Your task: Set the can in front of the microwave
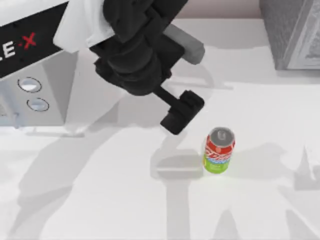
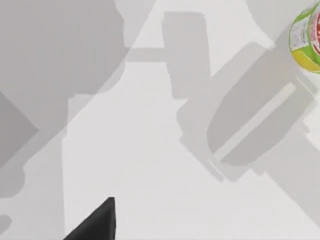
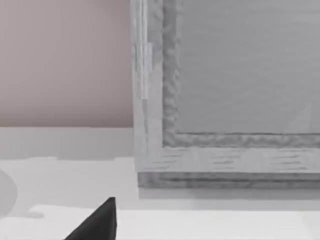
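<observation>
Red, blue-white and lime green, the can [image 1: 219,150] stands upright on the white bench [image 1: 100,200], right of centre and well apart from the microwave [image 1: 35,95], which sits at the bench's left edge with its two silvery dials facing the open surface. A darker speckled box [image 1: 290,32] stands at the far right corner.

The left gripper [image 1: 181,113] hangs just up-left of the can, near it but not touching; in the left wrist view the can [image 2: 306,40] lies off at the edge with one dark fingertip [image 2: 97,222] over bare bench. Whether these jaws are apart or together I cannot tell. The right wrist view faces the speckled box [image 3: 235,95], so the right arm looks parked at that side; its jaws I cannot tell either.

The step in hand seems to be the approach: the can is not yet grasped and still far from its goal. Next, the left gripper would need to line up over the can, straddle its body with jaws apart, close, then carry it left to the clear spot before the dials
</observation>
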### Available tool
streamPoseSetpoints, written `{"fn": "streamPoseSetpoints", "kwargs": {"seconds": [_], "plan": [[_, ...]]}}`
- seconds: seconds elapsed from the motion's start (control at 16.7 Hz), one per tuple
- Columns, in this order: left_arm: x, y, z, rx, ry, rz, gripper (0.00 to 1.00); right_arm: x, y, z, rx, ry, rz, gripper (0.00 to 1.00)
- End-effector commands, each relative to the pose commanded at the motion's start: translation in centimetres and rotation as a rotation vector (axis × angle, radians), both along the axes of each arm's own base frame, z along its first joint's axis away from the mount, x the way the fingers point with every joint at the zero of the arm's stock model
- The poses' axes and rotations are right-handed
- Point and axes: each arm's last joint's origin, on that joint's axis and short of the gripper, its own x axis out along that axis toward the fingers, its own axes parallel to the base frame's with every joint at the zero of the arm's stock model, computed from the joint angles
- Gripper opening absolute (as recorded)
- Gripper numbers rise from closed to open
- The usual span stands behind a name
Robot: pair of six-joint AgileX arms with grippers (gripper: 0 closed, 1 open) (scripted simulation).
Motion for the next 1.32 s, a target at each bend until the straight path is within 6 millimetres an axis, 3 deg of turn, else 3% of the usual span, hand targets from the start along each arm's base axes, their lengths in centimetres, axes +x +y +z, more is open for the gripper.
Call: {"fn": "streamPoseSetpoints", "kwargs": {"seconds": [0.24, 0.54, 0.84, 1.32], "plan": [[2.1, -7.0, 0.0, 0.058, 0.078, -0.051, 1.00, 0.0, 0.0, 0.0, 0.000, 0.000, 0.000, 1.00], [3.0, -12.3, -2.6, 0.142, 0.168, -0.043, 1.00, 0.0, 0.0, 0.0, 0.000, 0.000, 0.000, 1.00], [3.1, -14.1, -5.4, 0.215, 0.237, -0.011, 1.00, 0.0, 0.0, 0.0, 0.000, 0.000, 0.000, 1.00], [3.3, -14.1, -5.8, 0.217, 0.240, -0.005, 1.00, 0.0, 0.0, 0.0, 0.000, 0.000, 0.000, 1.00]]}}
